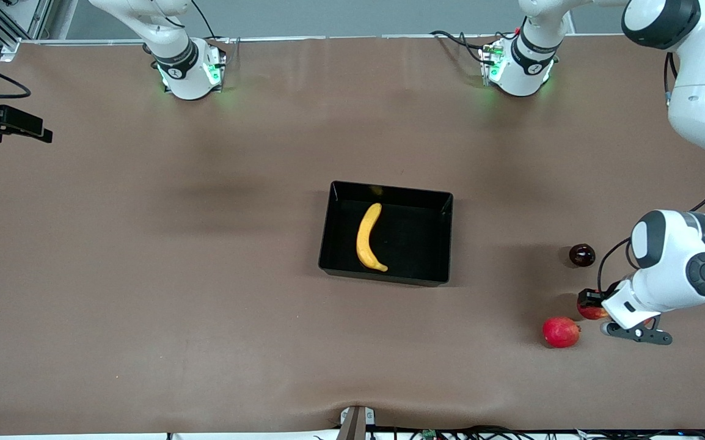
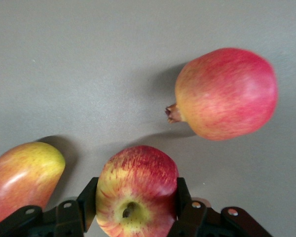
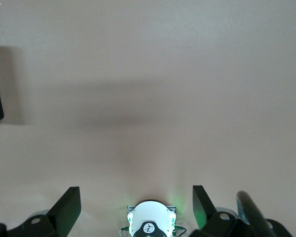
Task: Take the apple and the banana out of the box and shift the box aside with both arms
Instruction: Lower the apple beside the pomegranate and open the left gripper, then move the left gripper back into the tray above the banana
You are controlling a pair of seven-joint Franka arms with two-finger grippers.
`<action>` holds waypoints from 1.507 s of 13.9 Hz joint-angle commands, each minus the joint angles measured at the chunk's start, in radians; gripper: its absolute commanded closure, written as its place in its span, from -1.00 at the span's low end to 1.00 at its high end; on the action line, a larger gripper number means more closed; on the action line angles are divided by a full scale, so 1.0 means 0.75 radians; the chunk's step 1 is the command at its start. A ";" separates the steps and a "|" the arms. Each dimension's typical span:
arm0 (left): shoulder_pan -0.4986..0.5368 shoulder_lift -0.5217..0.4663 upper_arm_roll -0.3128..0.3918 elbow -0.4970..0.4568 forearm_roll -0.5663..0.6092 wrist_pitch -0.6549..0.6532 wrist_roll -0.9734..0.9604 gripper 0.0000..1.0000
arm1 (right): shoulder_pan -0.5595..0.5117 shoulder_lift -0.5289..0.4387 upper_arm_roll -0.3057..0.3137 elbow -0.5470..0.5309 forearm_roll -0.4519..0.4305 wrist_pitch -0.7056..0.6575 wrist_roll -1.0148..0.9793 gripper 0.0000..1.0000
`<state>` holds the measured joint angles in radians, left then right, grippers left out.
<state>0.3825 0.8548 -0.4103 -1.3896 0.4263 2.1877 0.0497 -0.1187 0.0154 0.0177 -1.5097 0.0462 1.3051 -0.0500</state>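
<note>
Your left gripper (image 2: 136, 205) has its fingers (image 2: 89, 197) clamped on the apple (image 2: 137, 195), one finger pressed against each side, with the stem dimple and its yellowish patch facing the wrist camera. In the front view the apple (image 1: 591, 310) shows only as a red edge under the left wrist, at the left arm's end of the desk (image 1: 145, 305). Whether it rests on the desk or is just off it, you cannot tell.

Just beside the apple lies a mango (image 2: 19, 180), and near it, apart, a plain red round fruit (image 2: 227, 94) with a small stub at one end. In the front view this red fruit (image 1: 561, 332) lies nearer the camera than a dark maroon fruit (image 1: 581, 255).

The banana (image 1: 369, 238) lies inside the black box (image 1: 389, 278) at the middle of the desk, along the wall toward the right arm's end.

Your right gripper (image 3: 136, 207) waits with its fingers (image 3: 69, 205) spread wide apart, gripping nothing, up over bare desk near its own base (image 3: 150, 224).
</note>
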 commanded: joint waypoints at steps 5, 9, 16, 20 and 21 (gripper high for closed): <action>0.009 0.018 0.030 0.014 0.029 0.016 0.020 -0.99 | -0.048 0.018 0.019 0.006 0.022 -0.014 -0.003 -1.00; 0.014 -0.084 -0.052 0.012 -0.008 -0.063 -0.003 -1.00 | -0.050 0.020 0.019 0.006 0.022 -0.016 -0.005 -1.00; -0.150 -0.270 -0.348 0.004 -0.026 -0.387 -0.558 -1.00 | -0.059 0.039 0.019 0.011 0.022 -0.014 -0.015 -1.00; -0.476 -0.256 -0.351 0.010 -0.018 -0.373 -0.963 -1.00 | -0.059 0.039 0.019 0.013 0.022 -0.012 -0.013 -1.00; -0.556 -0.238 -0.343 0.016 -0.020 -0.360 -1.049 -1.00 | -0.059 0.039 0.019 0.011 0.022 -0.012 -0.011 -1.00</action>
<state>0.0487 0.6648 -0.6844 -1.3812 0.4104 1.9083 -0.6412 -0.1382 0.0407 0.0173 -1.5110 0.0463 1.3039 -0.0503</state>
